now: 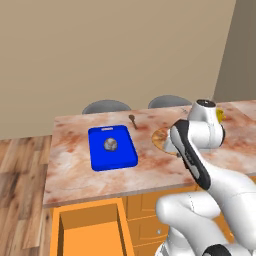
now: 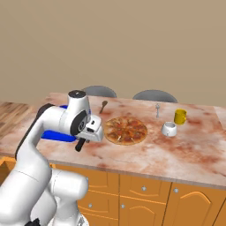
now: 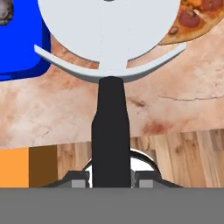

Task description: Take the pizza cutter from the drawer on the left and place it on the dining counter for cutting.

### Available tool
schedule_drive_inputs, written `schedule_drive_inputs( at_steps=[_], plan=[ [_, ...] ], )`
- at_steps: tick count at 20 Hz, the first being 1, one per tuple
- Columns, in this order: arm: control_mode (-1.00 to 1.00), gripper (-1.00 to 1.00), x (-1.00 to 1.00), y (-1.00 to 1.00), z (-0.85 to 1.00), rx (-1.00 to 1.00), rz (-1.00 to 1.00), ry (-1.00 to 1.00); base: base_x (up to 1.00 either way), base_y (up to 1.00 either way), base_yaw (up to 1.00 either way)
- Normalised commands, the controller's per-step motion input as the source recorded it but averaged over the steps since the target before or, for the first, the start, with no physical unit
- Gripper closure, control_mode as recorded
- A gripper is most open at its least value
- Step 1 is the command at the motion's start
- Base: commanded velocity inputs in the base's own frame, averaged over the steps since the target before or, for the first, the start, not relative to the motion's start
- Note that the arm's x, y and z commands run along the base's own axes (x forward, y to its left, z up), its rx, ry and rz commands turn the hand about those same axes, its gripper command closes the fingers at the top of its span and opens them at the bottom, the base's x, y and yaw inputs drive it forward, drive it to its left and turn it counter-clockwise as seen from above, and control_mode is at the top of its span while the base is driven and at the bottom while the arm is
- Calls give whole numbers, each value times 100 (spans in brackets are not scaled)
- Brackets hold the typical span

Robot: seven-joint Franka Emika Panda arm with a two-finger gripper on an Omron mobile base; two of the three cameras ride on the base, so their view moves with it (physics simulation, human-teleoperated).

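My gripper (image 3: 110,180) is shut on the black stick handle of the pizza cutter (image 3: 110,127). The cutter's white wheel (image 3: 109,26) points ahead, over the dining counter (image 3: 175,109). In the right base view the gripper (image 2: 88,136) hangs just above the dining counter (image 2: 176,154), between the blue cutting board and the pizza, and the cutter's handle end (image 2: 80,145) sticks out below the hand. The drawer (image 1: 90,232) stands pulled open under the counter's left end, its inside bare. My own arm hides the hand in the left base view.
A blue cutting board (image 1: 112,147) with a small grey lump on it lies left of the pizza (image 2: 126,129). Behind are a wooden spoon (image 2: 103,106), a thin silver utensil (image 2: 157,109), a yellow mug (image 2: 179,116) and a white cup (image 2: 169,129). Two grey chairs (image 2: 153,95) stand beyond the counter.
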Motion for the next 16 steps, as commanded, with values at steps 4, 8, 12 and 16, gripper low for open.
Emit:
schedule_drive_inputs(
  at_steps=[4, 8, 12, 16],
  plan=[
    [-100, 100, 59, 0, -40, -2, 2, 0, 0, 0, 0],
    [-100, 100, 72, 4, -40, -3, 2, 0, 0, 0, 0],
    [-100, 100, 66, 4, -53, -1, 2, 6, 0, 0, 0],
    [-100, 100, 65, 0, -53, 0, 4, 7, 0, 0, 0]
  ],
)
